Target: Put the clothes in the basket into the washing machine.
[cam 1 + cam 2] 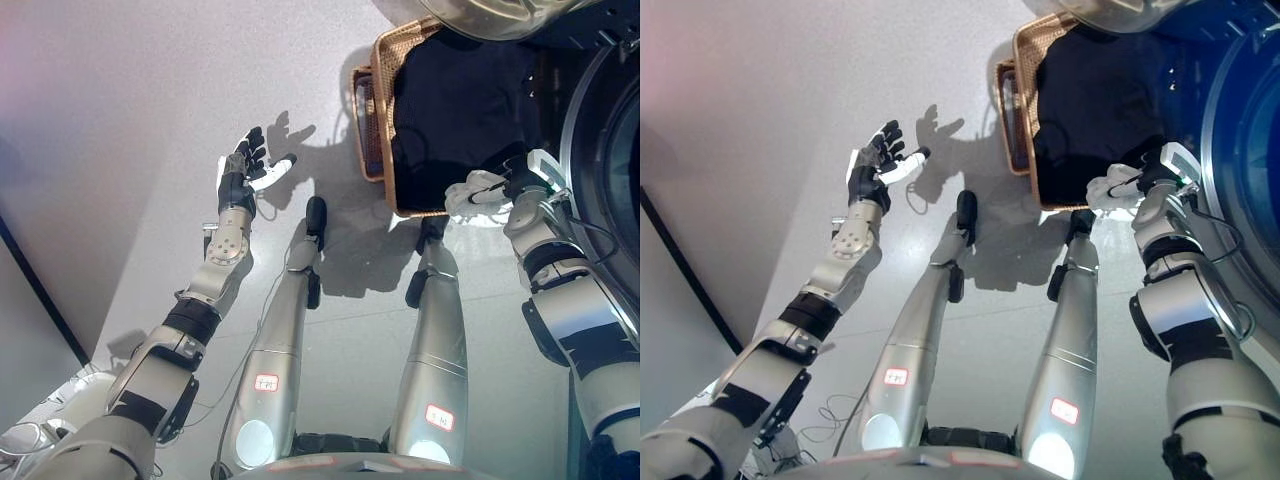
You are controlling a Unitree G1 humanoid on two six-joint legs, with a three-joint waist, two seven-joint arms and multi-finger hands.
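One dark garment [455, 120], crumpled, filling one woven basket [372, 110] on the floor [150, 120] beside the washing machine [605, 130]. Right hand [485, 192] at the basket's near edge, fingers curled (on the cloth or not: cannot tell). Left hand [245, 168] raised over the floor, fingers spread apart, holding nothing.

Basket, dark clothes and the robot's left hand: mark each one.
basket [372, 120], left eye view, woven left wall.
dark clothes [455, 110], left eye view, middle of the heap.
left hand [878, 162], right eye view, palm.
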